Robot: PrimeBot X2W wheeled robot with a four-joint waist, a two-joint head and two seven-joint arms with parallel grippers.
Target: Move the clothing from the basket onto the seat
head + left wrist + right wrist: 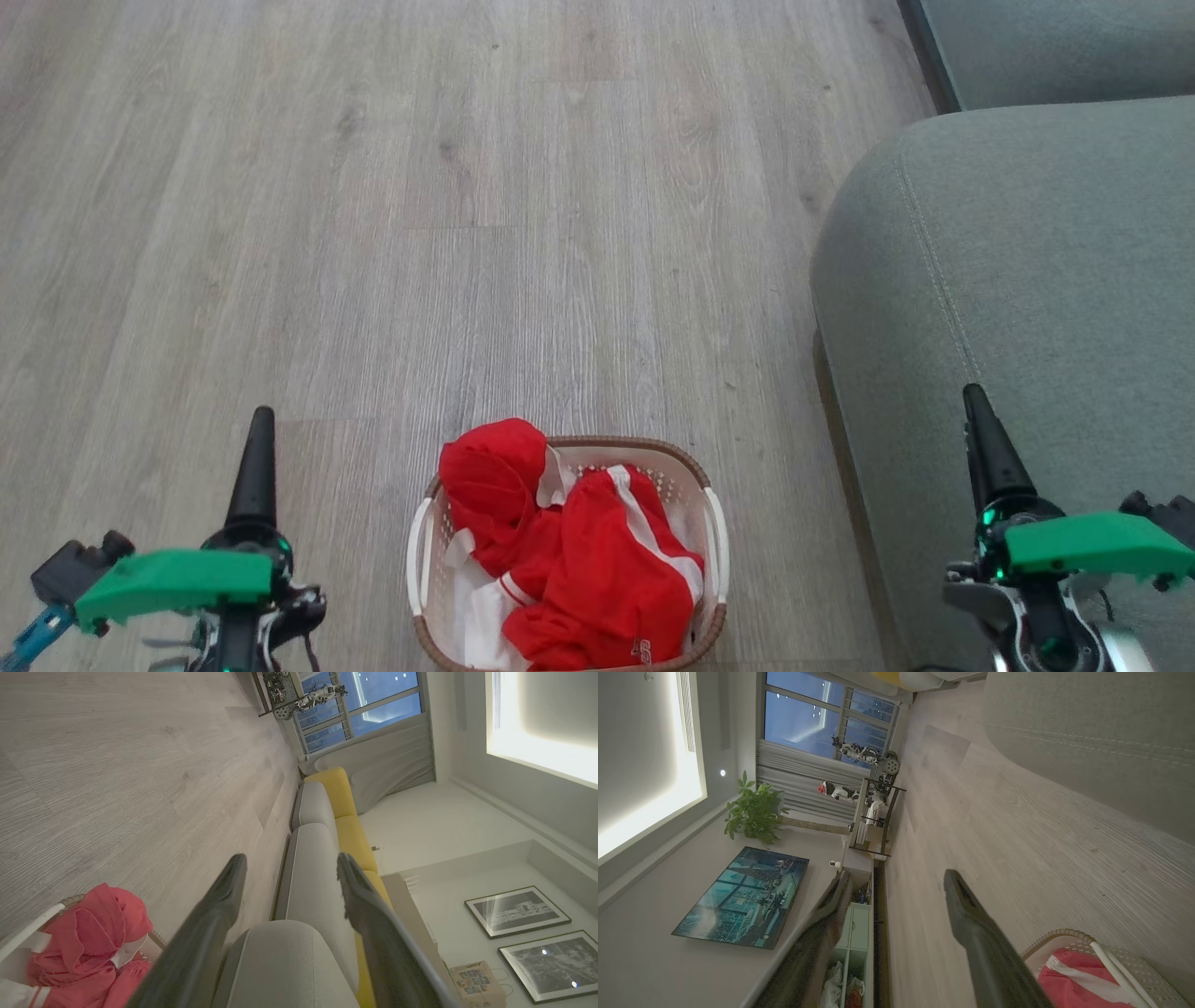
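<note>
While both arms hang to either side, the clothing (579,551), a heap of red garments with white trim, lies in the basket (635,441), which stands on the wooden floor (467,233) between the two tools and just left of the seat (1027,261). Nothing lies on the visible part of the seat, so the step in hand is judged to be the first reach into the basket. To do it well, lower one tool over the highest red fold at the basket's far-left side and gather a thick bunch of cloth rather than a single layer. Keep the fingertips off the white lining and the perforated wall. Lift straight up until the trailing hem clears the woven rim — otherwise the light basket may be dragged along — then swing right and release well inside the cushion's stitched seam. Left tool (289,861): fingers spread wide, nothing between them, touching nothing, the heap to its right. Right tool (897,877): likewise fully spread and empty — poised beside the seat's near edge, the basket off to its left.
</note>
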